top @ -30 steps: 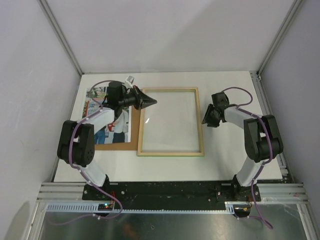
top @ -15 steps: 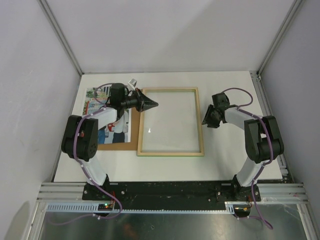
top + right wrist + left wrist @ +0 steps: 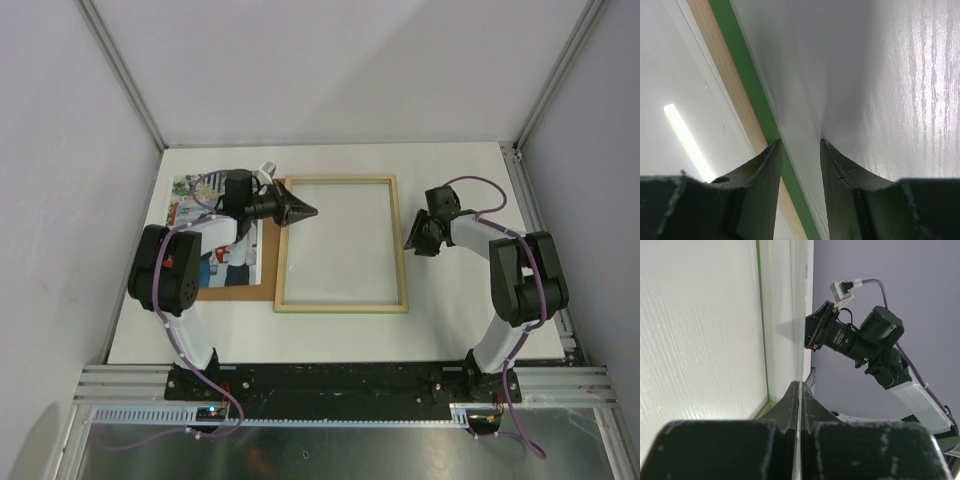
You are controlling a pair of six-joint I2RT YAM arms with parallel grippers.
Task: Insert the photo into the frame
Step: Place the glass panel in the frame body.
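So the left tool [image 3: 308, 212] is pinched fully shut, holding the edge of a thin clear sheet, tip over the far left corner of the frame [image 3: 340, 303]. The right tool [image 3: 409, 243] is partway open and empty, low over the bench [image 3: 450, 300] just right of the frame. The frame lies flat mid-bench, wood side up. The photo [image 3: 188, 193] sits left of it on a brown board [image 3: 235, 291], partly under the left arm [image 3: 205, 235].

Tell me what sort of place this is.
Probably a lab robot cell: a white table boxed in by plain grey panels on aluminium posts, with the left arm and right arm bolted to an aluminium rail.
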